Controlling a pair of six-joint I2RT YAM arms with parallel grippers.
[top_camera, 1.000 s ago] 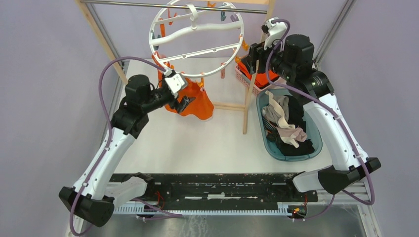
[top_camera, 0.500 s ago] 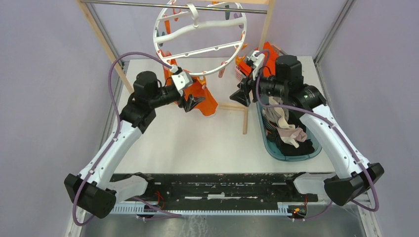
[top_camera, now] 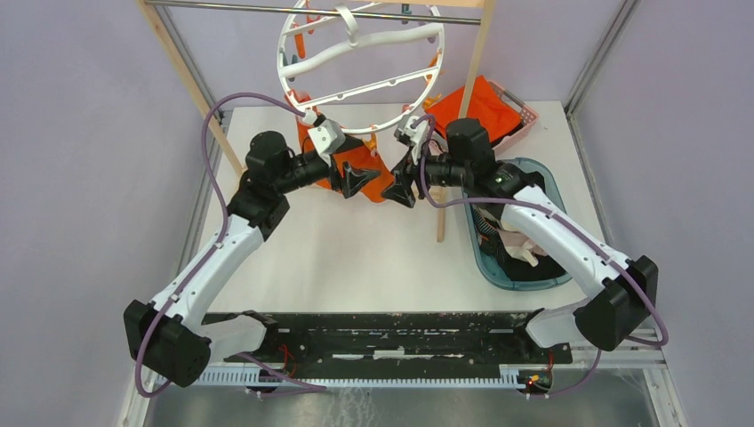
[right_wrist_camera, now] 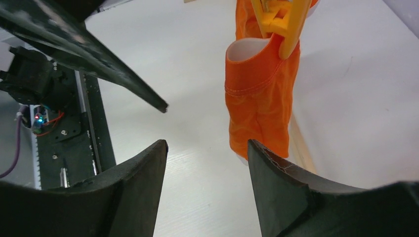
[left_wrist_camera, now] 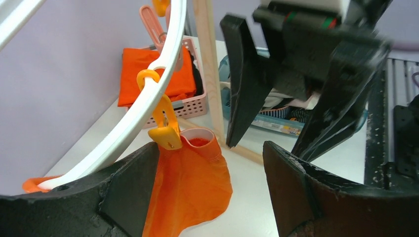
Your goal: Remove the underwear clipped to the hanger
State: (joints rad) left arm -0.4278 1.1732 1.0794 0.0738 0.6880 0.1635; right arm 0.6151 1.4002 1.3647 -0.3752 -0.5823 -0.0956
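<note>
At the left of the overhead view, the left gripper point(top_camera: 351, 181) stood with jaws spread and empty. The orange underwear point(left_wrist_camera: 192, 182) hung just beyond its fingers at about 11 o'clock, pinned by orange pegs point(left_wrist_camera: 165, 131) to the hanger point(top_camera: 364, 86). The garment's long axis ran from 12 to 6 o'clock below the pegs, so the coming move likely called for a grasp under the pegs and a downward pull, with the left arm judged nearer. At 3 o'clock of the garment, the right gripper point(top_camera: 402, 182) faced it, likewise spread and empty.
</note>
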